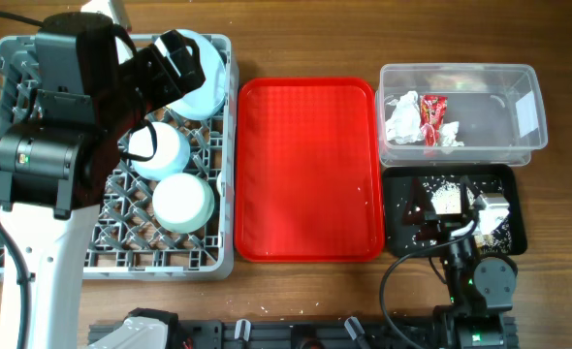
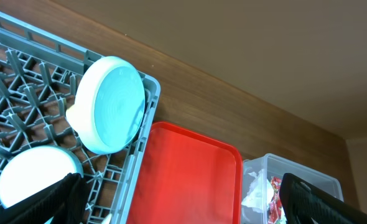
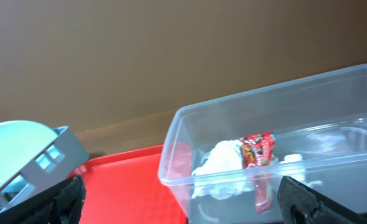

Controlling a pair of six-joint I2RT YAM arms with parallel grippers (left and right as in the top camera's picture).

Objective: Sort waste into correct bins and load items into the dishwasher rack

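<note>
I count three dishes in the grey dishwasher rack at the left of the counter. There is one light blue plate and there are two bowls. The plate stands on edge in the far corner nearest the red tray. The small light blue bowl sits toward the middle. The pale green bowl is just beside it on the near side.

My left arm hangs over the rack. On its wrist camera the left fingers show as two dark tips at the bottom corners, spread wide with nothing between them.

There are two bins at the right, one behind the other. The clear tub holds one red wrapper. The white napkin shows as two crumpled clumps, one on either side of the wrapper. The black tray holds the rice scraps, one larger clump with loose grains scattered around it. I can't count the grains.

My right arm sits over the black tray. The right fingers are also wide apart and empty, with the tub in view beyond them.
</note>
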